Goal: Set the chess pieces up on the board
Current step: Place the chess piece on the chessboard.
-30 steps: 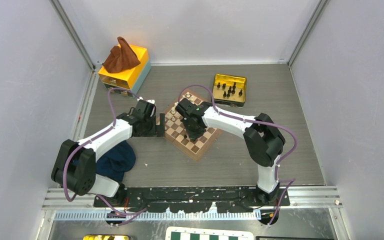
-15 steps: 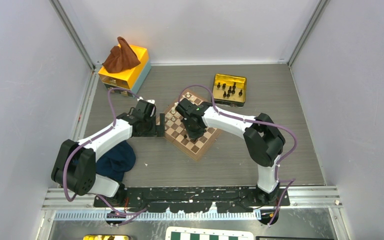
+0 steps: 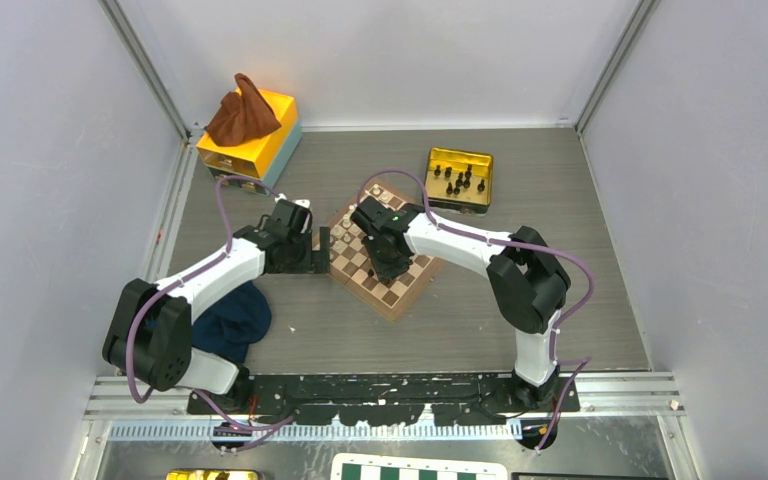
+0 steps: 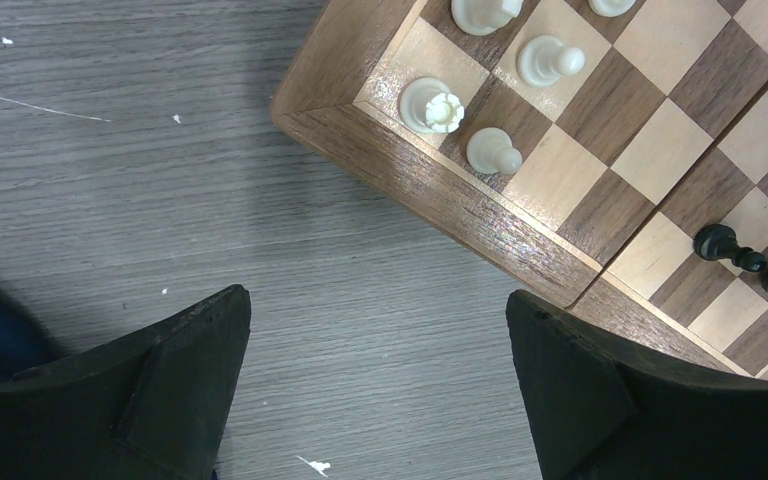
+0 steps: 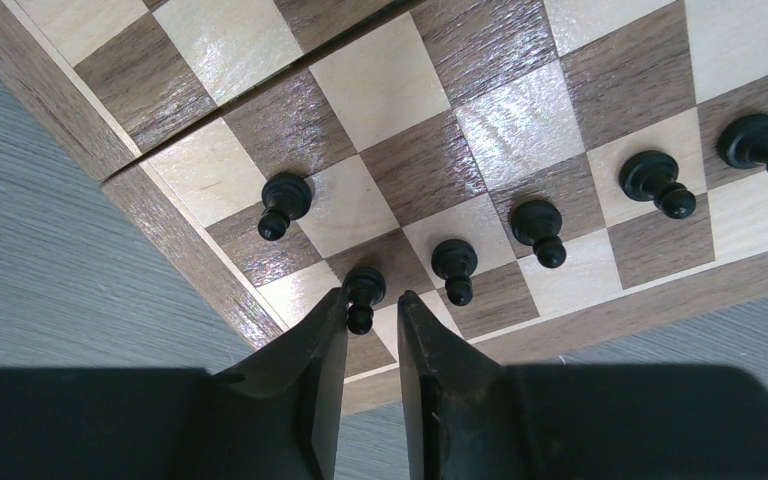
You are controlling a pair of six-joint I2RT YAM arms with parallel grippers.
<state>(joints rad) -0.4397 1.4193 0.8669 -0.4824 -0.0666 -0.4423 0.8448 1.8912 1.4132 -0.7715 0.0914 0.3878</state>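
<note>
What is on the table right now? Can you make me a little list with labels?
Board: wooden, dark and light squares, in the middle of the table
Black pieces: six standing near one edge of the board
Cream pieces: standing at another corner
Gold tin: behind the board, more black pieces inside
Right jaws: a little apart, either side of a black pawn standing near the board's corner
Left jaws: wide open, over the table beside the board

The board [image 3: 392, 293] lay mid-bench [image 3: 560, 200], black chess pieces [image 5: 538, 228] along its near-right edge; a tin [image 3: 438, 160] sat far right, a box [image 3: 260, 150] far left.
</note>
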